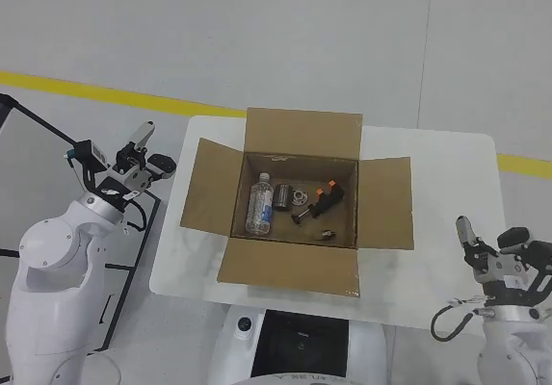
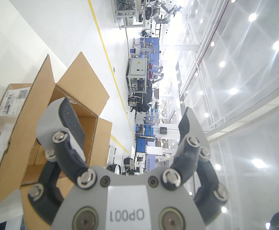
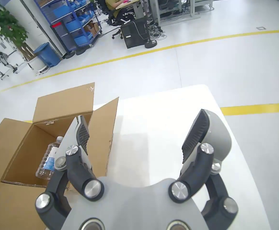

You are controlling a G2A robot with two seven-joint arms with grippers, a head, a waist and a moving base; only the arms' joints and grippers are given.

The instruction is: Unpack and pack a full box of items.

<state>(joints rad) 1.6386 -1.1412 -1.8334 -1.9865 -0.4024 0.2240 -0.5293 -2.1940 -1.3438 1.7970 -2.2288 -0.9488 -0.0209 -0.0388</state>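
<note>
Box: the open brown cardboard box (image 1: 386, 202) (image 2: 24, 120) (image 3: 62, 104) sits near the middle of the white round-cornered table (image 1: 449, 164) (image 3: 165, 101), with all four flaps folded outward.
Bottle: a clear plastic water bottle with a white cap and a blue label (image 1: 260, 204) (image 3: 47, 160) lies on its side on the box floor, along the wall nearer the left arm.
Other contents: a dark round metallic piece (image 1: 290, 197) lies just beside the bottle. A black tool with orange parts (image 1: 322, 200) lies next to that, and a small grey object (image 1: 327, 234) lies near the front wall.
Left gripper: the left gripper (image 1: 148, 146) (image 2: 126, 113) hangs off the table's left edge, apart from the box and pointing past its flaps. Its fingers are spread wide with nothing between them.
Right gripper: the right gripper (image 1: 489, 236) (image 3: 141, 120) is over the table's right front corner, well apart from the box. Its ribbed pads (image 3: 194, 130) stand far apart and grip nothing.
Floor: a yellow painted line (image 1: 83, 91) runs across the pale floor behind the table.
</note>
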